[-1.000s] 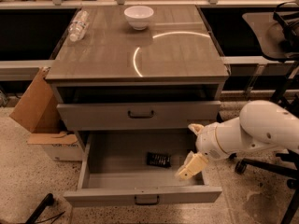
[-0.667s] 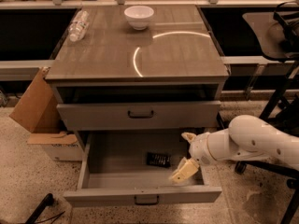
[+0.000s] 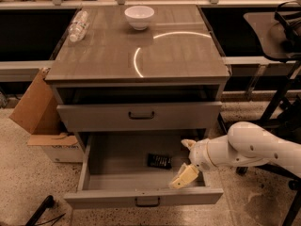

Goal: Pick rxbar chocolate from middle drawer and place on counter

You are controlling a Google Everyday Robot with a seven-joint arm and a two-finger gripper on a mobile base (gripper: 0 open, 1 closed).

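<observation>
The rxbar chocolate (image 3: 159, 161), a small dark flat bar, lies on the floor of the open middle drawer (image 3: 117, 159), near its middle. My gripper (image 3: 184, 161) is open and empty inside the drawer's right part, just right of the bar and not touching it. One finger (image 3: 188, 144) points back and the other (image 3: 184, 177) sits near the drawer's front panel. The white arm reaches in from the right. The counter (image 3: 178, 55) is the glossy wood-grain cabinet top above.
A white bowl (image 3: 139, 17) and a clear plastic bottle (image 3: 78, 25) stand on the counter's back part. A shut grey drawer (image 3: 141, 116) sits above the open one. A cardboard box (image 3: 37, 112) is left of the cabinet. A dark chair (image 3: 277, 27) stands at the right.
The arm has moved lower, bringing the open gripper deeper into the drawer and closer to the bar. The bar has not moved.
</observation>
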